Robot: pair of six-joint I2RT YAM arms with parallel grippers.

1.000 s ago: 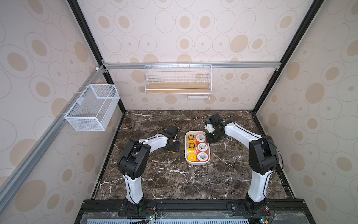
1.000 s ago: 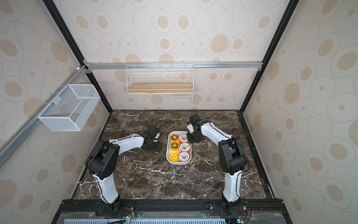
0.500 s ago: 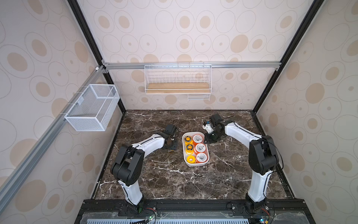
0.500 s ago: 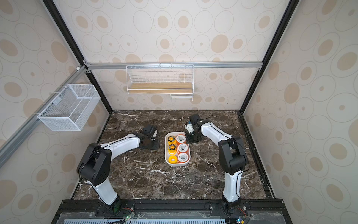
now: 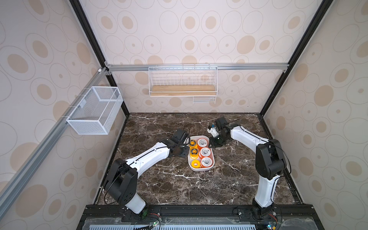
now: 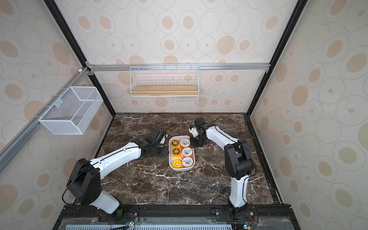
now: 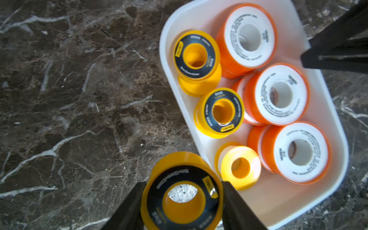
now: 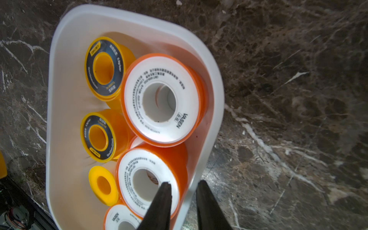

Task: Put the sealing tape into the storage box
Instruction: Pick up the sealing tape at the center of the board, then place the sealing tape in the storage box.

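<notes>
Left gripper (image 7: 183, 191) pinches one sealing tape spool (image 7: 179, 165) across its round edge. The spool is between the jaws, over the marble top (image 7: 59, 99), and the storage box (image 7: 278, 199) with the other spools is just ahead. Spool is yellow plastic with a black ring face and hollow core. Probably light, rigid and slick, best held across the diameter. Right gripper (image 8: 184, 185) is nearly closed astride the box wall, apparently nipping it
</notes>
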